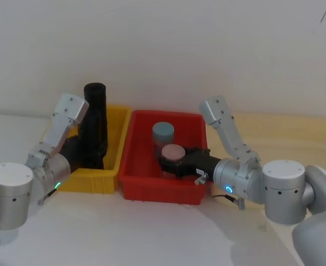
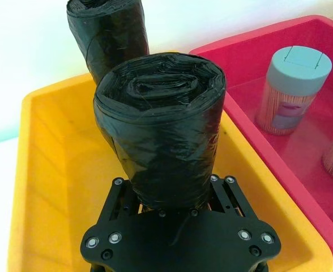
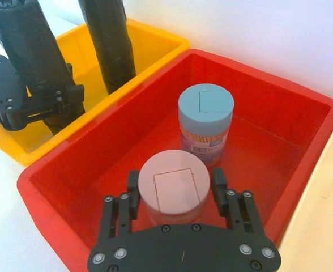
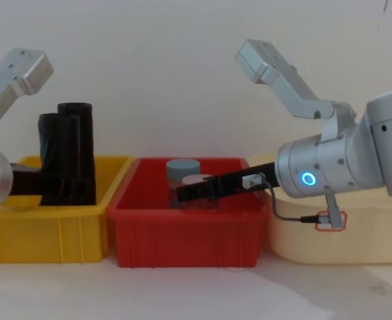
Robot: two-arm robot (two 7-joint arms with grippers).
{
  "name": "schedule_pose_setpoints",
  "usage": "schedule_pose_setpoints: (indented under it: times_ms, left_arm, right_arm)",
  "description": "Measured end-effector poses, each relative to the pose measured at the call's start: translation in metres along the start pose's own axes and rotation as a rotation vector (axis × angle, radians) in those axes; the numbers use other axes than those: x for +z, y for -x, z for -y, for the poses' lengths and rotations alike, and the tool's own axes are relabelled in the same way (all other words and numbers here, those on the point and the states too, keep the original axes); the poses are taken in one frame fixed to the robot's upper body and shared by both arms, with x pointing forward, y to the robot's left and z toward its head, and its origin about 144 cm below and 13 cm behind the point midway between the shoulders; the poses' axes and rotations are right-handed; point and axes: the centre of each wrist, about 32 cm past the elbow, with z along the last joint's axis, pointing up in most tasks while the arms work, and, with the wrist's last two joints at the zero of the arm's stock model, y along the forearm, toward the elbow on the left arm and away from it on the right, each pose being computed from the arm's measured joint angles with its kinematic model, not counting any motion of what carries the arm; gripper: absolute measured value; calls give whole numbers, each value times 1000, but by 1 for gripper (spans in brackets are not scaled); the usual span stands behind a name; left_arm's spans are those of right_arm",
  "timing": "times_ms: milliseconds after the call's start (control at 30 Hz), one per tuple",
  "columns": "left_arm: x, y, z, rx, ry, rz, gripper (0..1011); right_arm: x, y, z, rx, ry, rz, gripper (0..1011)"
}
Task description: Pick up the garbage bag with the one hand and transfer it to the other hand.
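Counter [image 1: 152, 233]: white; it carries a yellow bin on the robot's left, a red bin in the middle and a cream tray [image 1: 296, 138] on the right, side by side.

Yellow bin [image 1: 116, 130]: holds two black rolls standing upright, close together.

Red bin [image 1: 152, 188]: touches the yellow bin's side and holds two small jars.

Garbage bag [image 2: 161, 124]: the thicker, wrinkled roll, standing in the yellow bin with its long axis vertical. Its upper half rises clear above the bin rim. Its base is hidden, so I cannot tell whether it has left the bin floor.

Slimmer roll [image 2: 107, 34]: just behind the garbage bag, towards the wall, and free of any hand.

Left hand [image 2: 173, 187]: on the arm with the green ring. It is clamped round the lower part of the garbage bag, reaching in level from the robot's left with one finger on each side.

Right hand [image 3: 176, 186]: on the arm with the blue ring, low inside the red bin. Its fingers are spread to either side of the pink-lidded jar [image 3: 173, 198]. Whether they press on the jar I cannot tell.

Blue-lidded jar [image 3: 205, 110]: just beyond the pink one, untouched.

Deciding relation: the bag lies to the left of the right hand, across the wall the two bins share. The left hand already has it, while the right is well apart and busy round a jar. As the grip sits low, the bare upper half of the upright roll is probably where the right hand can take hold, coming in level from the right once the bag is lifted over the bins.
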Motion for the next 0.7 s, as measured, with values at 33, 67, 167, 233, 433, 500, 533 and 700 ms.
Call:
schedule_pose_setpoints:
  times_ms: [33,67,167,233,433,500,533,700]
  left_arm:
    - [0,0,0,0,0,0,466]
    - [0,0,0,0,0,0,466]
    - [0,0,0,0,0,0,466]
    - [0,0,0,0,0,0,466]
    - [0,0,0,0,0,0,466]
    - [0,0,0,0,0,0,466]
    - [0,0,0,0,0,0,466]
    - [0,0,0,0,0,0,466]
  right_arm:
    - [0,0,0,0,0,0,738]
    - [0,0,0,0,0,0,719]
    - [0,0,0,0,1,0,664]
    - [0,0,-1,0,1,0,664]
    - [0,-1,-1,0,2,-1,664]
    - [0,-1,-1,0,2,-1,664]
    - [0,-1,-1,0,3,-1,664]
    - [0,0,0,-1,-1,4,664]
